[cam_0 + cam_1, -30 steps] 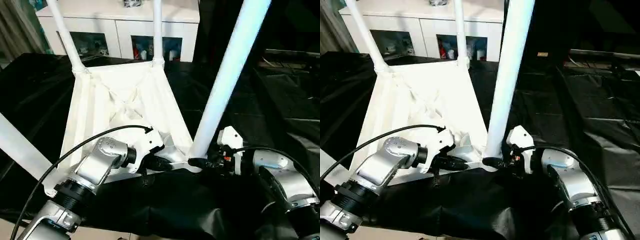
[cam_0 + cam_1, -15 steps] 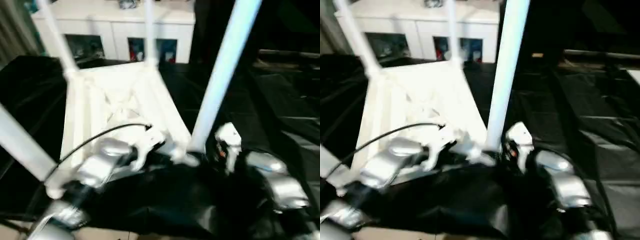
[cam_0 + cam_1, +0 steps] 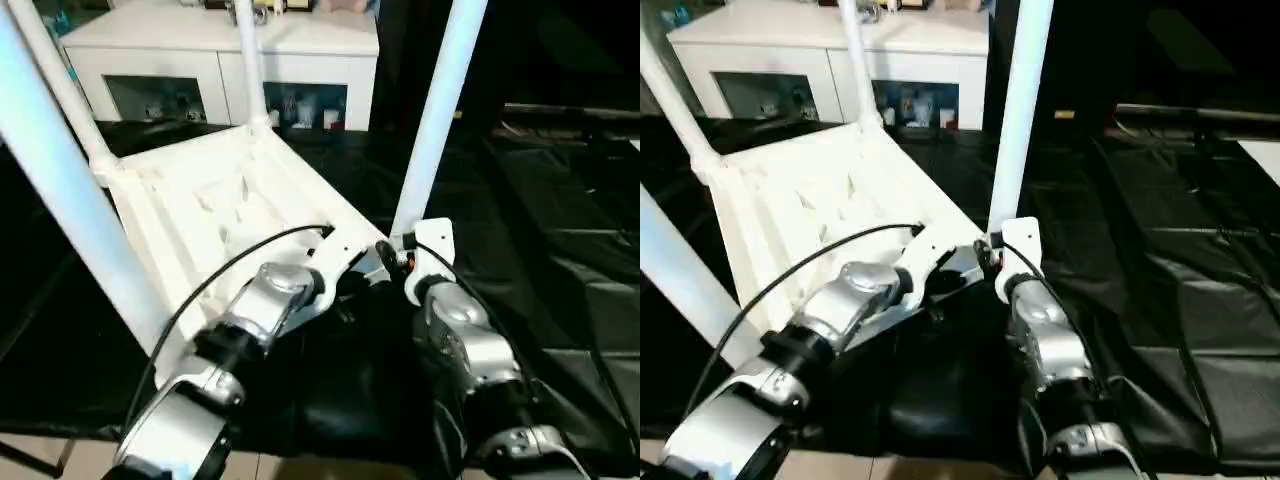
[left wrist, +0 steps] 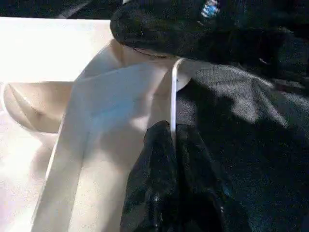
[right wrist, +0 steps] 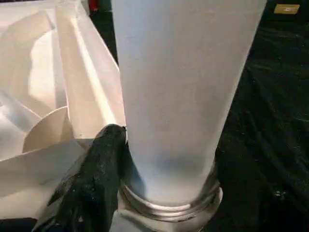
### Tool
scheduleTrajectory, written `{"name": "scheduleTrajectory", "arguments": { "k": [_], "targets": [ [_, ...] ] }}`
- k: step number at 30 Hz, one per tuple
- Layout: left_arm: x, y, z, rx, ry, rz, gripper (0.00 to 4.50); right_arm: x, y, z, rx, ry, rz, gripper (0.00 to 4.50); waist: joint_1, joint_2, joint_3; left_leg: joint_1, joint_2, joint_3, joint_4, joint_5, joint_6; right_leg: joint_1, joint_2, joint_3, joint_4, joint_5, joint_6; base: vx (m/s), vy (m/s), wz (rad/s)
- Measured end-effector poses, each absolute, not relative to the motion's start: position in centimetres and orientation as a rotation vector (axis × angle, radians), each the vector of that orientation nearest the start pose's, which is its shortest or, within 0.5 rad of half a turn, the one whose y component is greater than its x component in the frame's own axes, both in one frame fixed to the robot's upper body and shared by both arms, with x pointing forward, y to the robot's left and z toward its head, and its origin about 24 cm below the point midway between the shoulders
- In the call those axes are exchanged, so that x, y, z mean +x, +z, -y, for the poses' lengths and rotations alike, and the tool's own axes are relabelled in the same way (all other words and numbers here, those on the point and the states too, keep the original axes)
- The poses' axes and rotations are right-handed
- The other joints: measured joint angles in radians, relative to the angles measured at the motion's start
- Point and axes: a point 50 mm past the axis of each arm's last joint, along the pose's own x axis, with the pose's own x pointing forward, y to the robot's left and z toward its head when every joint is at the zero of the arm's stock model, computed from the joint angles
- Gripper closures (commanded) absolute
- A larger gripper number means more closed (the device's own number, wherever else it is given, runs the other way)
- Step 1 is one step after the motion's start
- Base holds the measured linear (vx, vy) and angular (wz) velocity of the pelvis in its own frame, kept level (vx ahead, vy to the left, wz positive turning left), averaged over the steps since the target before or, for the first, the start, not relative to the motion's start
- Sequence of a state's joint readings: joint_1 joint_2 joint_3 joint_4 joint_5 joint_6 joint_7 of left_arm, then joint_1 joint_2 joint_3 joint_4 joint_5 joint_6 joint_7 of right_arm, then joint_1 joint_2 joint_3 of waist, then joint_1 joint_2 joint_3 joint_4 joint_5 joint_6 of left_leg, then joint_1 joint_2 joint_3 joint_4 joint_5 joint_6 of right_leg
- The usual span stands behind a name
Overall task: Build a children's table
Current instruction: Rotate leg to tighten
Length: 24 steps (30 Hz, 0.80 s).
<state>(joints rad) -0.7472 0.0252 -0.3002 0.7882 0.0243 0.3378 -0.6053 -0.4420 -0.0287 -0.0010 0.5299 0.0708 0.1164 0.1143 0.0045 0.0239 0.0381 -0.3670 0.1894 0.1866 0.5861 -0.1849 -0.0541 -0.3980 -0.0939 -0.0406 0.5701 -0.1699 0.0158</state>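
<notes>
White tabletop (image 3: 210, 200) swung since a second ago; right gripper (image 5: 120, 159) clamped on 3-o'clock leg (image 3: 440, 110), left gripper (image 4: 169, 140) pinched rim — fourth leg looked seated.

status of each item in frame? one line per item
tabletop: upside down on the black sheet, ribbed underside up
four legs: all standing upright in the corner sockets
left gripper: shut on the tabletop's edge
right gripper: at the base of the near right leg, one finger against it; grip unclear
cabinet: behind the table, glass doors closed
black sheet: wrinkled, spread under everything
</notes>
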Motion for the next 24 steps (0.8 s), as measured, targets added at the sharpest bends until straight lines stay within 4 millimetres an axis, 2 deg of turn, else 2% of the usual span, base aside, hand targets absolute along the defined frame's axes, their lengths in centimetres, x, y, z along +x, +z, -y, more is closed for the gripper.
{"name": "scheduleTrajectory", "arguments": {
  "k": [1,2,3,7,8,14,20,24],
  "targets": [
    [34.0,4.1,-4.0,0.268,-0.916,-0.495,4.50,32.7,3.0,11.8,0.029,0.226,-0.213,1.27,-0.001,0.000,0.000,0.000,0.000,0.000,0.000,0.000,0.000,0.000,0.000,0.000,0.000,0.000,0.000,0.000,0.000,0.00],
    [34.2,4.2,-4.3,0.271,-0.908,-0.493,4.50,32.6,3.0,11.7,0.040,0.242,-0.204,0.98,-0.003,0.000,0.000,0.000,0.000,-0.001,0.000,0.000,0.000,-0.001,0.000,-0.001,0.000,0.000,0.000,0.000,0.000,0.00],
    [34.3,4.2,-4.4,0.276,-0.906,-0.490,4.50,32.6,3.1,11.7,0.047,0.257,-0.197,0.90,-0.005,0.000,0.000,0.000,0.000,-0.001,-0.001,0.000,0.000,-0.002,0.000,-0.001,0.000,0.000,0.000,0.000,0.000,0.00],
    [34.3,4.3,-4.8,0.292,-0.924,-0.477,4.50,32.6,3.9,12.4,0.056,0.330,-0.162,0.68,-0.003,-0.001,0.002,-0.001,0.000,-0.004,-0.002,0.000,0.000,-0.004,0.001,-0.003,0.000,0.000,0.000,0.000,0.000,0.00],
    [34.3,4.4,-4.9,0.300,-0.938,-0.473,4.50,32.6,4.3,13.1,0.036,0.382,-0.158,0.54,-0.001,-0.001,0.002,-0.001,0.000,-0.004,-0.004,0.000,0.000,-0.005,0.001,-0.003,0.000,0.000,0.000,0.000,0.000,0.00],
    [33.1,4.4,-6.6,0.303,-1.077,-0.463,4.50,30.3,4.9,17.1,-0.176,0.734,-0.217,0.54,0.004,0.000,0.002,-0.001,0.000,-0.003,-0.010,0.000,0.000,-0.005,0.001,-0.003,0.005,0.001,-0.001,0.000,0.000,0.00],
    [31.7,4.8,-8.2,0.291,-1.237,-0.488,4.50,29.0,5.8,18.4,-0.246,0.932,-0.266,0.54,0.029,0.002,0.002,-0.001,0.003,-0.003,-0.017,0.000,0.000,-0.007,0.003,-0.005,0.007,-0.001,-0.004,0.000,0.000,0.00],
    [30.8,5.0,-8.8,0.294,-1.304,-0.511,4.50,28.7,6.0,17.8,-0.242,1.007,-0.269,0.54,0.042,0.002,0.002,-0.002,0.003,0.000,-0.016,0.001,0.002,-0.008,0.001,-0.004,0.006,-0.003,-0.007,0.000,0.000,0.00]
  ]
}}
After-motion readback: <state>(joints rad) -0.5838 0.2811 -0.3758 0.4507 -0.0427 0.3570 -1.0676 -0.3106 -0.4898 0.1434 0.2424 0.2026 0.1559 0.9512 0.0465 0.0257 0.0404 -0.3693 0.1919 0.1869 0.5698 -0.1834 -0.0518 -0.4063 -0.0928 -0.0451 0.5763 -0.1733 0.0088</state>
